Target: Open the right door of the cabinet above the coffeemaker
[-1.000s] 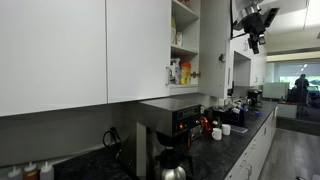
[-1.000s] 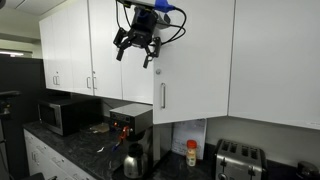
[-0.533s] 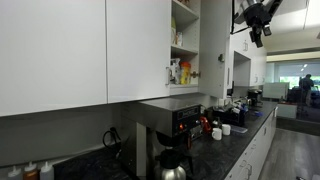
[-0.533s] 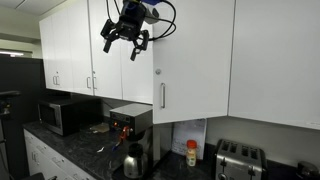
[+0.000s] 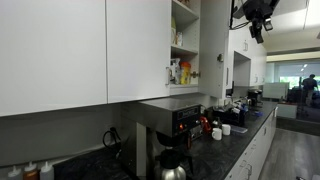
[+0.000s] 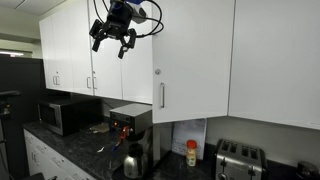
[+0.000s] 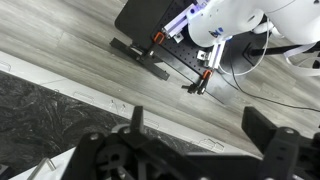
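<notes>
The right door (image 6: 195, 60) of the white cabinet stands swung open, its silver bar handle (image 6: 162, 95) along its left edge. In an exterior view the door (image 5: 214, 45) is seen nearly edge-on beside pale shelves with orange and yellow bottles (image 5: 180, 72). The black and steel coffeemaker (image 6: 130, 125) with its metal carafe (image 6: 132, 160) stands below; it also shows in an exterior view (image 5: 170, 122). My gripper (image 6: 112, 35) hangs open and empty, up and apart from the door; it also shows near the ceiling (image 5: 256, 22). In the wrist view its fingers (image 7: 262, 128) are spread over the floor.
A black microwave (image 6: 62, 113), a toaster (image 6: 237, 157) and an orange bottle (image 6: 191, 152) stand on the dark counter (image 6: 80, 145). Small red and white items (image 5: 216, 127) sit past the coffeemaker. Closed white cabinet fronts (image 5: 60, 50) flank the open cabinet.
My gripper has moved away from the open door's edge, sideways and slightly upward, still open and empty. The door has stayed open.
</notes>
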{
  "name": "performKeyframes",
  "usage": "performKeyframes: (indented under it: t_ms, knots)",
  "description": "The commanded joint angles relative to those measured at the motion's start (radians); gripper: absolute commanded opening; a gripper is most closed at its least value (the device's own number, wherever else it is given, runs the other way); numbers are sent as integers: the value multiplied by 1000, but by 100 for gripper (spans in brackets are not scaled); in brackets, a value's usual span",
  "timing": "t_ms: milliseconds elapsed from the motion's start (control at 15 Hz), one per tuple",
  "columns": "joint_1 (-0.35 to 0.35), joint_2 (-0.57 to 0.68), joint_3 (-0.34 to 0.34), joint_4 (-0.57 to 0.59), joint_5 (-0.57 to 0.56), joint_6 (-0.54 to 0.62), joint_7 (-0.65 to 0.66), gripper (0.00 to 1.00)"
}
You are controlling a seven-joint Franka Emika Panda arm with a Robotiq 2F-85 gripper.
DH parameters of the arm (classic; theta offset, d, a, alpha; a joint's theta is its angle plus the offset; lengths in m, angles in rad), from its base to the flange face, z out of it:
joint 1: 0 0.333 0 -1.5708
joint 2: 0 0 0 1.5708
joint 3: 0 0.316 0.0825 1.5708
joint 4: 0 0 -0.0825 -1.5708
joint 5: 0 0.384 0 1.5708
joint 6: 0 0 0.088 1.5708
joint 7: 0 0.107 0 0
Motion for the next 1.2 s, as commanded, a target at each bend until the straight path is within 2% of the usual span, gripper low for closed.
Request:
performKeyframes:
  t_ms: [0,533,800,1133]
  knots:
    - [34,-60,23,-73,-3,27,51,100]
    - [106,-101,63,-131,-4,51,98,100]
    - [132,-91,78,-171,-3,177,101,100]
    - [155,-69,108,-265,-26,450,104,100]
